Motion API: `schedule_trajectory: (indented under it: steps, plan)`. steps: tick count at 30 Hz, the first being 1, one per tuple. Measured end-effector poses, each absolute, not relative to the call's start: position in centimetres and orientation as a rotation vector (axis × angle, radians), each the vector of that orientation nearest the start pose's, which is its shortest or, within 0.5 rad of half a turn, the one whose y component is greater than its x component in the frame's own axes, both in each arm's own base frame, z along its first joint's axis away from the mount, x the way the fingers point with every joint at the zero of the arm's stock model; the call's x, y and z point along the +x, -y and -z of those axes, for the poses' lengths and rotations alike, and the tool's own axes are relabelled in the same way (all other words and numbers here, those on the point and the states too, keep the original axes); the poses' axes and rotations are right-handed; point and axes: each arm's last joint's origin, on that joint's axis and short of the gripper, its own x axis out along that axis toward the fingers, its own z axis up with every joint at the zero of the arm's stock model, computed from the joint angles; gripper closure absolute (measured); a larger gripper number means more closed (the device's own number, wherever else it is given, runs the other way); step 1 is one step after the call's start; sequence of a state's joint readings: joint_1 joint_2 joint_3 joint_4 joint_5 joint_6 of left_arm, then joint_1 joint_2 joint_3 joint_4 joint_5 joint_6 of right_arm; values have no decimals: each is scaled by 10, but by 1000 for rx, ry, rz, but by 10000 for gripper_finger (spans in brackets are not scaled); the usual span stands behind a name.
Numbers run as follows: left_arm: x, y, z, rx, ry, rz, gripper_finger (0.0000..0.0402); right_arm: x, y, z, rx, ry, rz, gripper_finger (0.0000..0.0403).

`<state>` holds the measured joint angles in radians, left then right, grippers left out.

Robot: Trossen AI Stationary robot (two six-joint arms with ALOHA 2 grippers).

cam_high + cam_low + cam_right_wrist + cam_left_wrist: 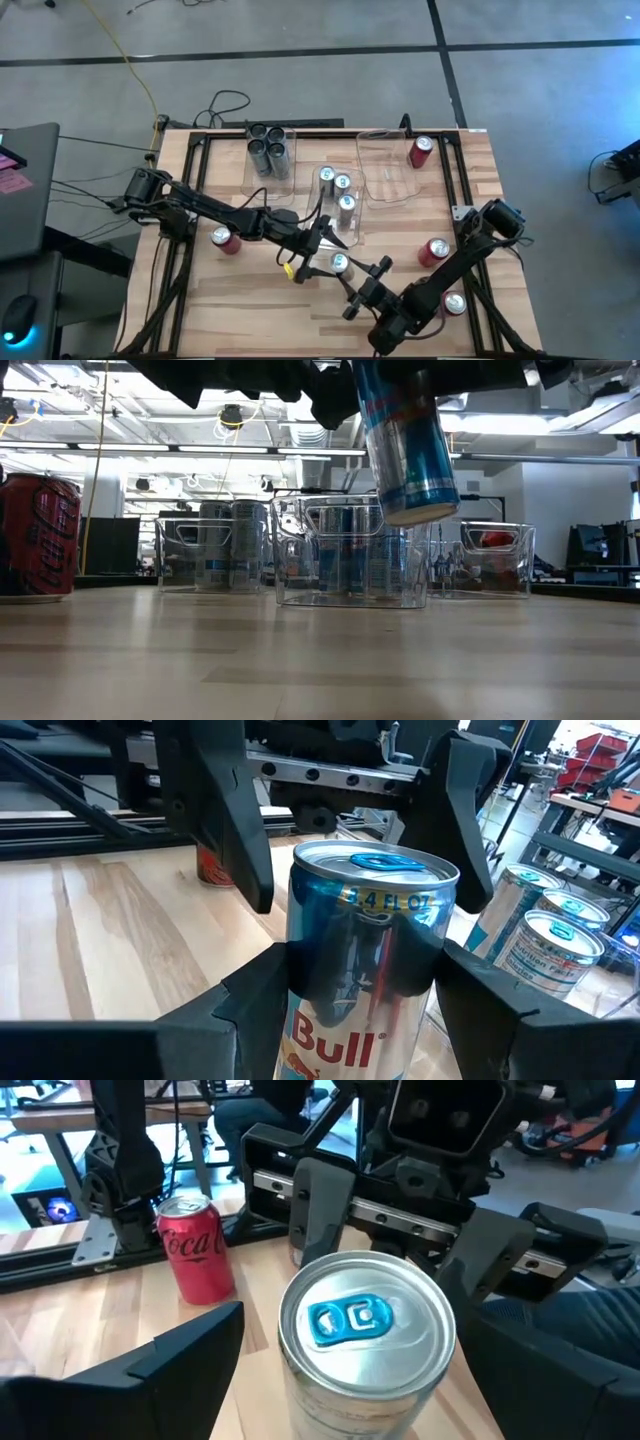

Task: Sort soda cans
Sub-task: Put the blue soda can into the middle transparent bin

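Silver-blue can (339, 262) is off the table, just at 6 o'clock of the middle bin (352, 232). Right gripper (362, 975) is clamped on its body; left gripper (350, 1370) straddles it, fingers apparently clear. Judgement: one holder only, keep it upright, clear the bin wall before lowering beside the matching cans (338, 185).

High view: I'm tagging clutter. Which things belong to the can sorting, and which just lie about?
Job: silver-blue can, lifted, clamped by right gripper, left gripper open around it; red cans; dark grey cans; binned silver-blue cans; clear bins.
Lying about: yellow cable; black cables.
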<state>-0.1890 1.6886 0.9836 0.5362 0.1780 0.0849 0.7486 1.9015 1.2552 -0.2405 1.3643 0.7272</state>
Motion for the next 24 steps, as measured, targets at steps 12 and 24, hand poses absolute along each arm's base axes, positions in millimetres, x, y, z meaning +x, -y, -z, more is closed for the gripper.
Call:
schedule_trajectory:
  steps: [12, 24]
  plan:
    - [364, 75, -237, 83, -153, 366, 113, 302, -239, -197, -87, -204, 680, 168]
    - [364, 74, -237, 74, -156, 365, 160, 304, -237, -197, -66, -197, 691, 167]
